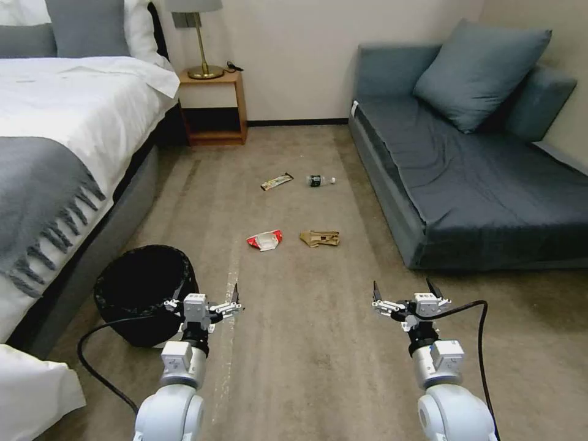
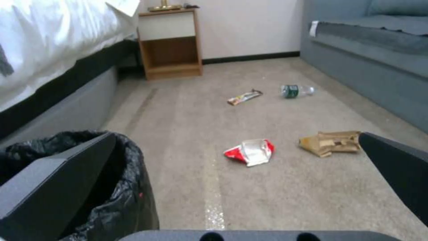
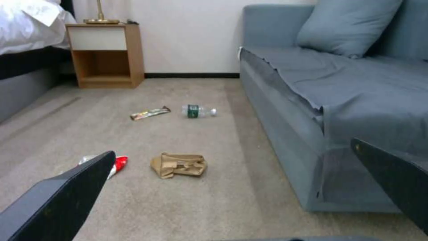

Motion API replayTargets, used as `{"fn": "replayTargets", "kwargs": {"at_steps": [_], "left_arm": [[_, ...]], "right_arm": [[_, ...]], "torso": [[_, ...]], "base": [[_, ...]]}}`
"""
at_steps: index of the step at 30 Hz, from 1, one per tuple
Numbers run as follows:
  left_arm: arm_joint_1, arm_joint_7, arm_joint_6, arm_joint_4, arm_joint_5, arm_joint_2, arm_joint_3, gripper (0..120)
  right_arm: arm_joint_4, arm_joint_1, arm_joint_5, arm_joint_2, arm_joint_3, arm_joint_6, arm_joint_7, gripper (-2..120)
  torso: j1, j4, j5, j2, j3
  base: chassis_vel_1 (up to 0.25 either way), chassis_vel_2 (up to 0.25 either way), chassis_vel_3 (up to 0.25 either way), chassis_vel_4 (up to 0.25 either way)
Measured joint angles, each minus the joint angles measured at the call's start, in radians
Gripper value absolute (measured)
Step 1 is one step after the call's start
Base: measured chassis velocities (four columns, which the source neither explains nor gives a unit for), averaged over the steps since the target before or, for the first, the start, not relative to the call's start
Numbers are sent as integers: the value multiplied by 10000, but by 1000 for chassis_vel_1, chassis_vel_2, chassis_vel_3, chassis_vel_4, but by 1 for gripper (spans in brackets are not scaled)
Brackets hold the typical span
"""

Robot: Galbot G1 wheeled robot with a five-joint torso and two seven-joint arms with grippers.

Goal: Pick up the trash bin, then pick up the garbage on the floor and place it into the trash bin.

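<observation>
The trash bin (image 1: 144, 288), a round black basket lined with a black bag, stands on the carpet at the lower left, beside the bed. My left gripper (image 1: 205, 293) hovers open just right of its rim, one finger over the bin's edge (image 2: 111, 187). Garbage lies ahead: a red-and-white wrapper (image 1: 264, 239) (image 2: 250, 152), crumpled brown paper (image 1: 320, 237) (image 3: 178, 164), and farther off a long yellow-green wrapper (image 1: 276, 181) and a small clear bottle (image 1: 320, 180). My right gripper (image 1: 402, 285) is open and empty, above bare carpet short of the brown paper.
A bed (image 1: 61, 153) with white sheets and a grey throw runs along the left. A blue-grey sofa (image 1: 478, 184) lines the right. A wooden nightstand (image 1: 214, 107) with a lamp stands against the far wall. Carpet lies between them.
</observation>
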Motion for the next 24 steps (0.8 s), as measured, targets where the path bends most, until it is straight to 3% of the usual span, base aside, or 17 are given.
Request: {"fn": "replayTargets", "kwargs": {"at_steps": [24], "left_arm": [[0,0,0,0,0,0,0,120]], "right_arm": [[0,0,0,0,0,0,0,120]], "torso": [[-1,0,0,0,0]], "base": [[0,0,0,0]]}}
